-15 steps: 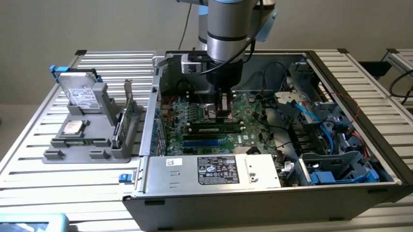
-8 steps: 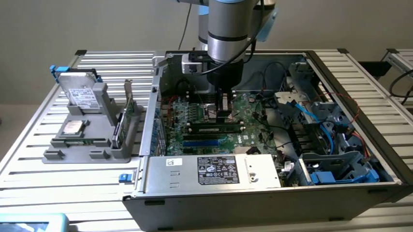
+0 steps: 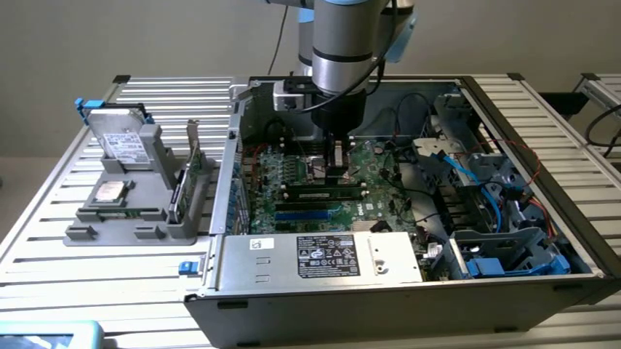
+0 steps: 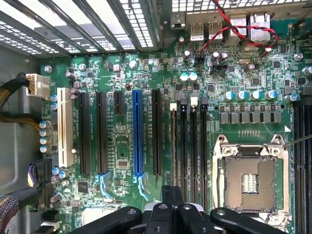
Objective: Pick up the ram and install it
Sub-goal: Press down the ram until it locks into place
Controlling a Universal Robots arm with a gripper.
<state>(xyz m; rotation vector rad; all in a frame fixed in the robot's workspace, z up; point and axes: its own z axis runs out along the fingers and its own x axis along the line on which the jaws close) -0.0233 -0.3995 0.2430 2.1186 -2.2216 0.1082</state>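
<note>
Arm reaches down into the open computer case (image 3: 408,291), gripper (image 3: 337,173) low over the motherboard (image 3: 291,178). Gripper jaws are together, pressing at or just above a ram stick (image 3: 325,194) that lies in a memory slot, long side running across the exterior view. Cannot tell if the jaws touch the stick or just hover over it.

In the wrist view the gripper (image 4: 171,195) sits over the row of memory slots beside the empty CPU socket (image 4: 248,183); one slot there looks filled with the ram (image 4: 173,146), seen edge-on. Blue expansion slot (image 4: 138,131) and the other black slots are empty.

Progress judgement: pickup looks done, stick is at the slot and appears seated or nearly so; whether the latches are clicked shut cannot be told.

Outside the case, on the worktop (image 3: 58,254) at the exterior view's left, a grey holder (image 3: 136,218) keeps a hard drive (image 3: 121,142), a CPU chip (image 3: 109,191) and a green card (image 3: 189,174).
</note>
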